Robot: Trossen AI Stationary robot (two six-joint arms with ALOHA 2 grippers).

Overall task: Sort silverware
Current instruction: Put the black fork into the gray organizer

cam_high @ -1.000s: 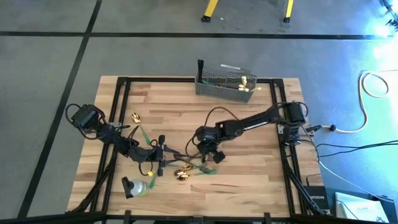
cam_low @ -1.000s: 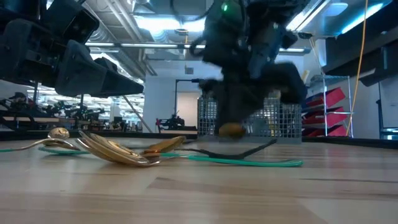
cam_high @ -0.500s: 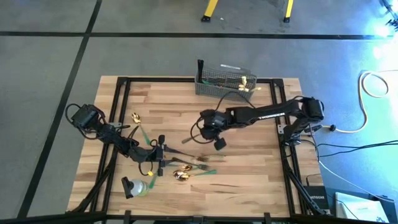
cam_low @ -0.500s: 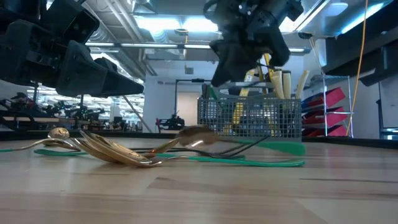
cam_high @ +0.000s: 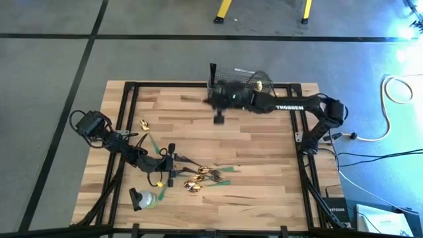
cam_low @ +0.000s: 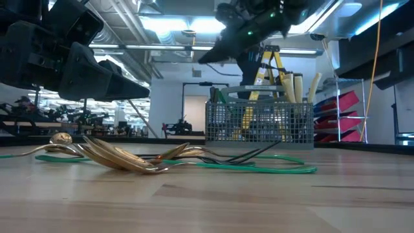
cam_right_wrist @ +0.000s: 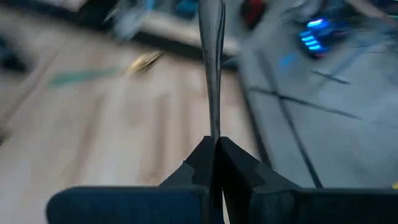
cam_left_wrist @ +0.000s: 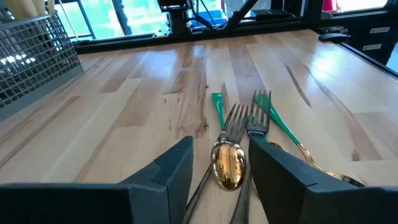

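The surface point(cam_high: 251, 158) is a pale wood-plank top edged by black rails, standing on a grey floor crossed by dark lines. The low view alone shows the room behind: ceiling lights, a yellow ladder point(cam_low: 266, 71), red shelves at 3 o'clock.

At 9 o'clock in the high view the left arm reaches toward the centre. Its end effector point(cam_high: 173, 167) sits low over the surface, fingers released and parted with nothing between them. The left wrist view shows what the overhead one blurs: a gold spoon point(cam_left_wrist: 228, 165) lies bowl-up between the parted fingers, two dark forks point(cam_left_wrist: 247, 121) beside it with tines pointing away from the camera, green tape point(cam_left_wrist: 273, 121) on the handles. The pile point(cam_high: 203, 176) of silverware lies at 6 o'clock of the surface's centre, long axes roughly 9-to-3 in the high view. One more spoon point(cam_high: 144, 125) lies apart toward 10 o'clock.

At 12 o'clock stands the mesh basket point(cam_high: 241, 86), cutlery upright inside. The right end effector point(cam_high: 221, 99) hangs just at its 9 o'clock end. Only the right wrist view shows its fingers clenched on a thin dark utensil point(cam_right_wrist: 211, 62), long axis running straight out from the fingertips; which kind cannot be told.
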